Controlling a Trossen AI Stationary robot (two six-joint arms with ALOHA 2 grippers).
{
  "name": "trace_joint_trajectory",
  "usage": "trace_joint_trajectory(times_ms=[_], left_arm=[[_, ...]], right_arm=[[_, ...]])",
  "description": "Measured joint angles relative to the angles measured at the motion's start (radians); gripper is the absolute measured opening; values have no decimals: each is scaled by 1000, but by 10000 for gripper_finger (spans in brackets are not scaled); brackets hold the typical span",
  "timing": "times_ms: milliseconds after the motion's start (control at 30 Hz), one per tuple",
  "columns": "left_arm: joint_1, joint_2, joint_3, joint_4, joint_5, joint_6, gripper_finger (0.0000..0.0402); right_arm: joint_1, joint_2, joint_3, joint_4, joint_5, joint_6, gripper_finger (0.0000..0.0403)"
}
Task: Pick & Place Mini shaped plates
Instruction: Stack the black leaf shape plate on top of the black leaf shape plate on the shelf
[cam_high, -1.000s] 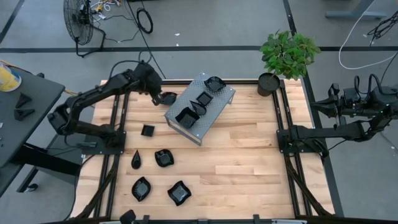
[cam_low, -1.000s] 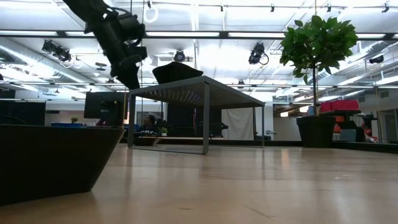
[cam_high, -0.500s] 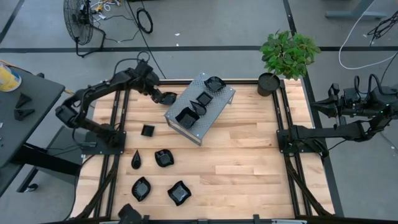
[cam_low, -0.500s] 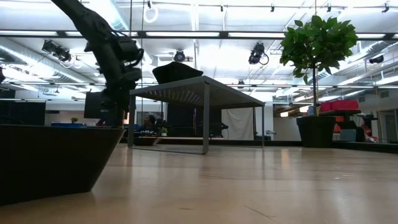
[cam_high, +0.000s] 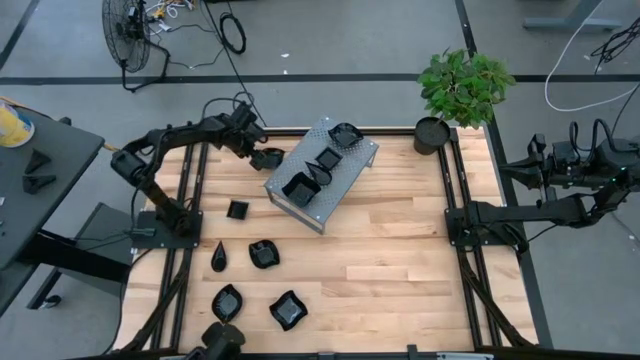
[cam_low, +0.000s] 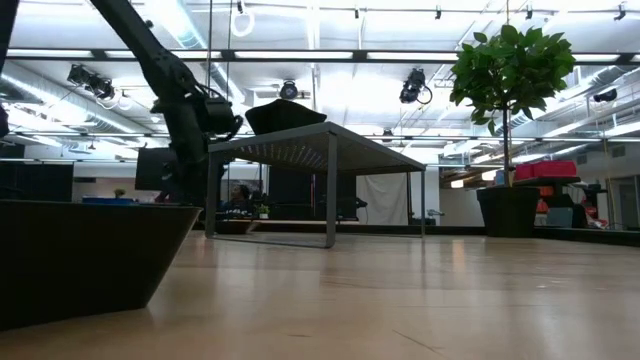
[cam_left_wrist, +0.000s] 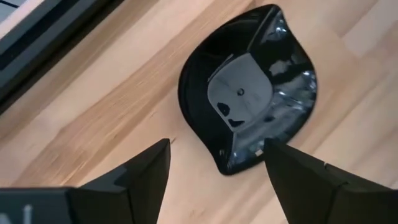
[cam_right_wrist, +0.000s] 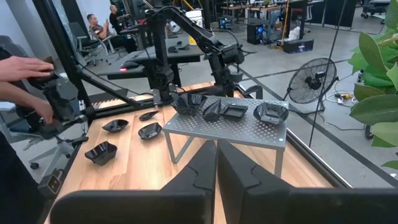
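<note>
Black leaf plate (cam_left_wrist: 249, 93) lies on the wood w/ its long way slanted across the left gripper (cam_left_wrist: 217, 171), just ahead of fingers spread wide apart. Right gripper (cam_right_wrist: 216, 186), shut, waits far off.

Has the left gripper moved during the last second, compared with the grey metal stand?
Yes. The left gripper has lowered beside the grey metal stand, open over a black dish on the table.

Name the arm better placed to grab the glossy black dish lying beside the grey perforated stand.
Left. Its gripper hovers over that glossy black leaf-shaped dish, jaws open either side of it. The right gripper, jaws shut, waits beyond the table's right-hand edge.
</note>
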Motion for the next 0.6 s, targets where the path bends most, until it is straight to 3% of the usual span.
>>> trace_joint_trajectory(times_ms=[367,600], left_arm=[[0,71,0,73,-18,-27,240],[0,75,0,77,-13,-28,172]], right_arm=[[0,0,0,0,0,0,20],[0,0,0,0,0,0,20]])
